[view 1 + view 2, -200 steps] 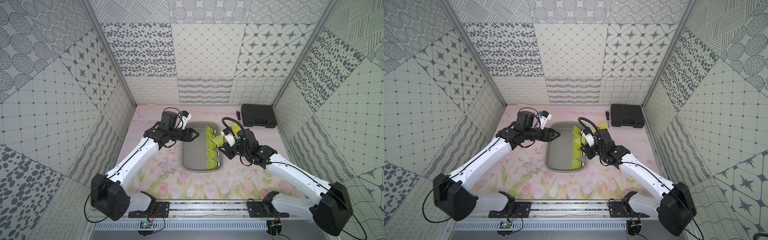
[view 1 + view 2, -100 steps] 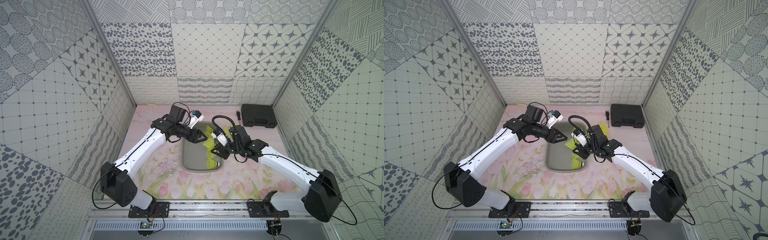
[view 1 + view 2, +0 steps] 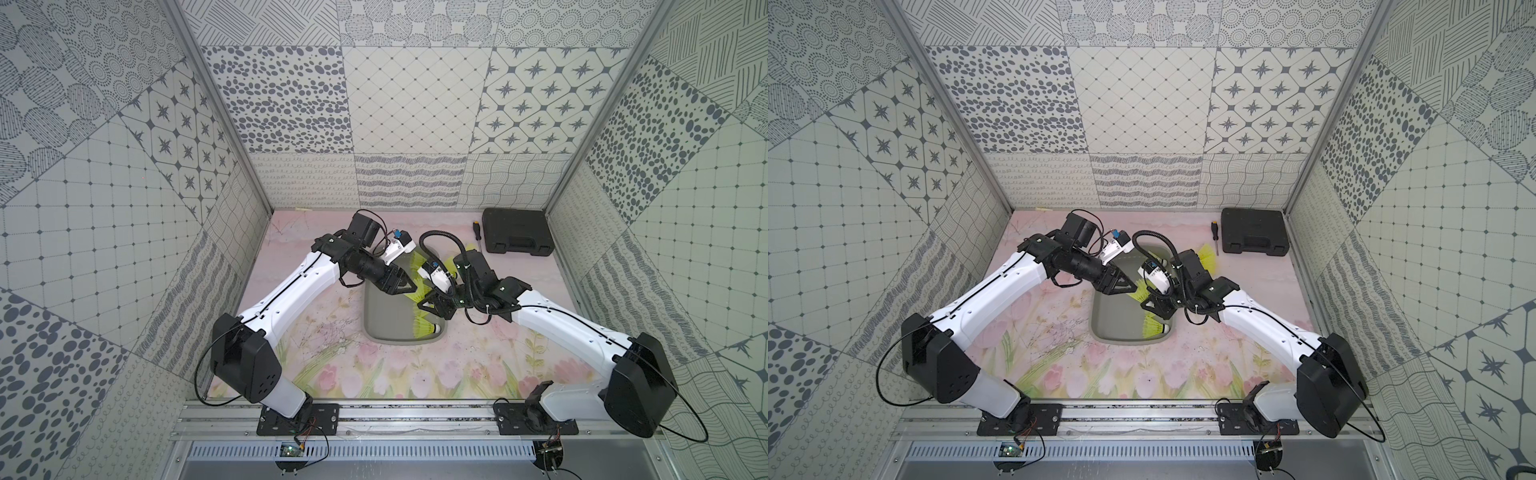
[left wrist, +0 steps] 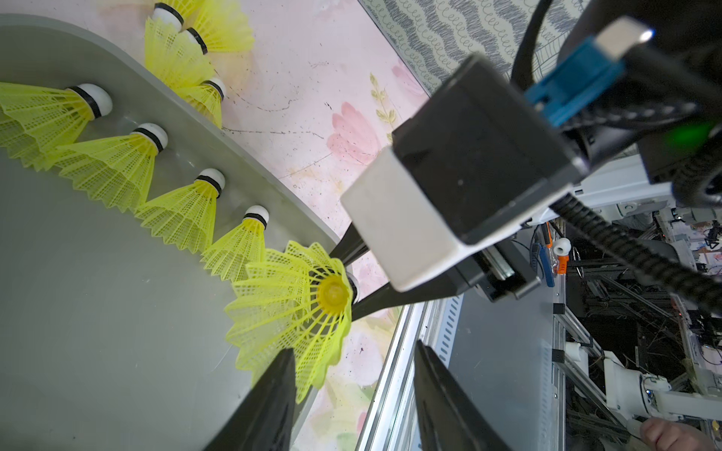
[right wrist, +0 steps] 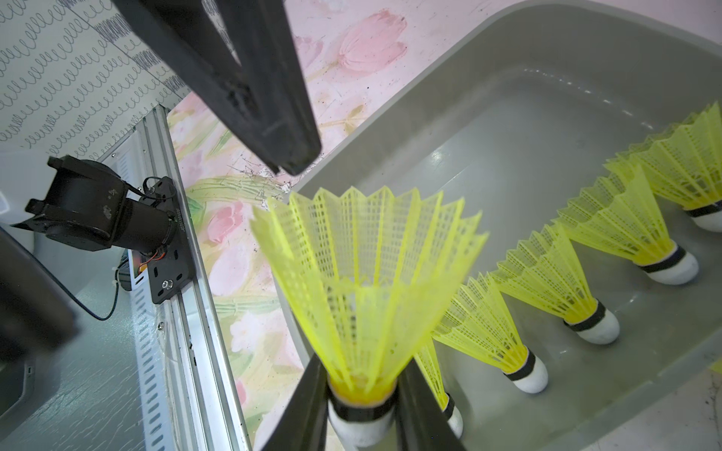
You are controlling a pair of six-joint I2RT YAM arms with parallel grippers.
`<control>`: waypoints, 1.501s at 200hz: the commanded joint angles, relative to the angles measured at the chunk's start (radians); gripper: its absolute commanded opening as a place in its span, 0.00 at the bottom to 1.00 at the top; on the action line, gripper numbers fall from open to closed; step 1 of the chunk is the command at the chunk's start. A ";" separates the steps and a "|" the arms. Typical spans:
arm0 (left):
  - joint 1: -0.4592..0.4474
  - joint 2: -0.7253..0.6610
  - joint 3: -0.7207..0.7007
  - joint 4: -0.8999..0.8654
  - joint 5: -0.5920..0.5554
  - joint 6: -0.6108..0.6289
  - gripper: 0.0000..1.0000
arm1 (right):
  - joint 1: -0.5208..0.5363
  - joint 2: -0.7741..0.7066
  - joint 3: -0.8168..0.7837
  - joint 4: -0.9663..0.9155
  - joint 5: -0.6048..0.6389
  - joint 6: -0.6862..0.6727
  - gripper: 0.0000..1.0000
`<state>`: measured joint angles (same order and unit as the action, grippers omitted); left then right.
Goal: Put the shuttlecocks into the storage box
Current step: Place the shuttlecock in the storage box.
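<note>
Robot lab test cell, as far as I see. Patterned panels (image 3: 407, 108) box in a tulip-print mat (image 3: 374, 374). Arm mounts (image 3: 297, 419) are bolted to an aluminium rail (image 3: 415, 415). Beyond it, the left wrist view shows cluttered equipment racks (image 4: 609, 296).

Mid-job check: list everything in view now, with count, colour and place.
storage box: one, grey, mat centre
shuttlecocks in box: five, neon yellow, row along its right wall
loose shuttlecocks: three, yellow, on mat by box's far right corner
held shuttlecock: one, yellow, in right claw
hard case: one, black, mat's far right
screwdriver: one, black and yellow, left of case
left claw: one, black, open, over the box
right claw: one, black, shut on held shuttlecock
</note>
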<state>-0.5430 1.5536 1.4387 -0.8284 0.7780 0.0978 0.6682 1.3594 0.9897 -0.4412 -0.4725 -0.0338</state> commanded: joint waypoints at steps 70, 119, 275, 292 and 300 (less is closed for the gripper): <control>-0.008 0.040 0.005 -0.054 0.068 0.063 0.40 | 0.009 0.024 0.047 0.009 -0.034 -0.008 0.24; -0.010 0.061 0.006 -0.045 0.085 0.037 0.06 | 0.010 0.022 0.044 0.009 -0.026 -0.004 0.26; 0.010 -0.105 -0.349 0.635 -0.363 -0.591 0.00 | 0.006 -0.224 -0.192 0.314 0.536 0.207 0.76; 0.029 -0.101 -0.370 0.657 -0.390 -0.627 0.00 | 0.004 -0.251 -0.205 0.318 0.573 0.218 0.77; 0.040 -0.096 -0.377 0.666 -0.396 -0.644 0.00 | 0.002 -0.261 -0.209 0.317 0.586 0.223 0.77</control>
<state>-0.5327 1.4620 1.0977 -0.3389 0.5243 -0.3729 0.6724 1.1400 0.7971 -0.1837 0.0174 0.1516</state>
